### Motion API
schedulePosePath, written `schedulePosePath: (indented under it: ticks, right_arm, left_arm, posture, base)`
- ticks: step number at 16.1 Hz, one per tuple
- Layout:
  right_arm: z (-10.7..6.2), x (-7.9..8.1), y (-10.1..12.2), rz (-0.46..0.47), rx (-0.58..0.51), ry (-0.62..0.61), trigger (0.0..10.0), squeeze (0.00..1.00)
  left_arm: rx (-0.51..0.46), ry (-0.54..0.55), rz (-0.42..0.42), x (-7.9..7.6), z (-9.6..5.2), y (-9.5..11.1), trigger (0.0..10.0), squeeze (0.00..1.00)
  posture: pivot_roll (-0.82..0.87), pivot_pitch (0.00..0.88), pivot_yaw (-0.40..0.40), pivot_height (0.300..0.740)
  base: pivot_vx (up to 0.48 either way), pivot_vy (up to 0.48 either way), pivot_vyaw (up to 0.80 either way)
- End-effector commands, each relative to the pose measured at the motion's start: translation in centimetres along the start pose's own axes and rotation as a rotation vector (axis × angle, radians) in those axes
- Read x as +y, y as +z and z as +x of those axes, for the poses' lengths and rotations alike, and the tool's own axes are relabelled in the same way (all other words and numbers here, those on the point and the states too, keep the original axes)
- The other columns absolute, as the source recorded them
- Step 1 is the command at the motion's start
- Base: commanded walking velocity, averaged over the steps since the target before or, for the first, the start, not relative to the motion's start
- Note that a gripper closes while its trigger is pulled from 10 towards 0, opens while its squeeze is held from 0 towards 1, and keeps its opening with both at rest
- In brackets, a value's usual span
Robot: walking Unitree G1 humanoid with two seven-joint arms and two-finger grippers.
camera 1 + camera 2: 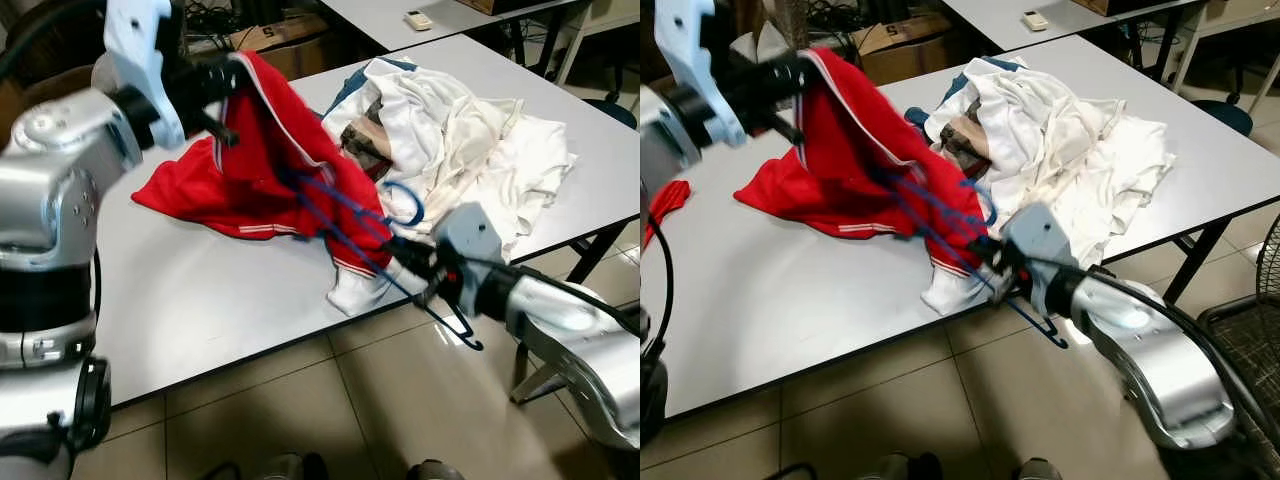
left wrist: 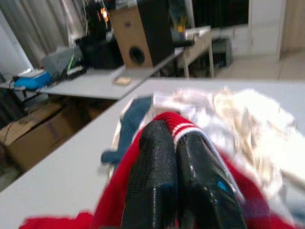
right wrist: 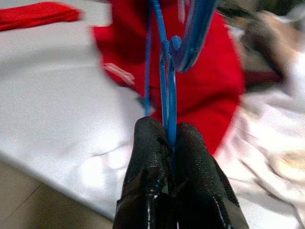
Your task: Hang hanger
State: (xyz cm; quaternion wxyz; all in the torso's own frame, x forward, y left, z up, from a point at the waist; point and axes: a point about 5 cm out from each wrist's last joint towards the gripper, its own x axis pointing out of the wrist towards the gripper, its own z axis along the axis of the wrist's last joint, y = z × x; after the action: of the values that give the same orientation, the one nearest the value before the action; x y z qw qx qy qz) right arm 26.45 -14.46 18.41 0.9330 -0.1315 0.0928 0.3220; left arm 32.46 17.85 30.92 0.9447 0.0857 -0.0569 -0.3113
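Where the red garment [image 1: 270,165] drapes onto the worktop [image 1: 190,300], we see one blue hanger [image 1: 345,215] running partly inside it, its hook [image 1: 405,203] curling out at about three o'clock from the cloth. Our right pincer [image 3: 169,136] is clamped narrow on the hanger's thin wire, just off the worktop's near edge, and a dark loop of that wire pokes out below the pincer. Our left pincer [image 2: 174,143] is pressed tight on the garment's striped collar, lifting it above the worktop at about ten o'clock from the hanger.

We count one red garment in hand, and a second scrap of red cloth [image 1: 665,205] at the far left edge, cut off by our own left arm. One heap of white and cream laundry [image 1: 450,150] lies at two o'clock from the hanger, with something blue and something brown buried in it; how many pieces it holds we cannot tell. How much of the hanger sits inside the garment is hidden. One remote control [image 1: 418,19] rests on a second worktop at twelve o'clock.
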Motion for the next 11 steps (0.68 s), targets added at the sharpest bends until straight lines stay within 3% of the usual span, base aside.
schedulePosePath:
  ticks: [1,5,7,9,11]
  right_arm:
    - [0.2,-0.8,0.0,0.035,0.013,-0.075,10.0,0.00]
    - [1.5,1.3,-0.7,0.093,0.001,-0.079,10.0,0.00]
    - [2.2,3.0,-0.8,0.109,-0.015,-0.021,10.0,0.00]
    - [2.5,3.3,-1.0,0.118,-0.001,-0.013,10.0,0.00]
    - [3.2,2.9,-0.5,0.092,-0.025,-0.018,10.0,0.00]
  left_arm:
    - [0.053,0.029,0.023,0.3,-0.7,-0.8,0.0,0.00]
    - [0.271,0.154,0.078,0.4,-4.2,-6.2,0.0,0.00]
    - [0.361,0.165,0.039,-0.7,-6.3,-8.9,0.0,0.00]
    - [0.390,0.163,0.013,-1.4,-7.4,-9.5,0.0,0.00]
    - [0.295,0.141,-0.091,-1.5,-7.5,-8.0,0.0,0.00]
  posture:
    - [-0.15,0.029,0.158,0.740]
    - [-0.14,0.013,0.138,0.740]
    - [-0.14,0.011,0.129,0.740]
    - [-0.13,0.013,0.112,0.740]
    - [-0.12,0.013,0.103,0.740]
  base:
    - [0.000,0.000,0.00]
    - [0.000,0.000,0.00]
    - [0.000,0.000,0.00]
    - [0.000,0.000,0.00]
    - [0.000,0.000,0.00]
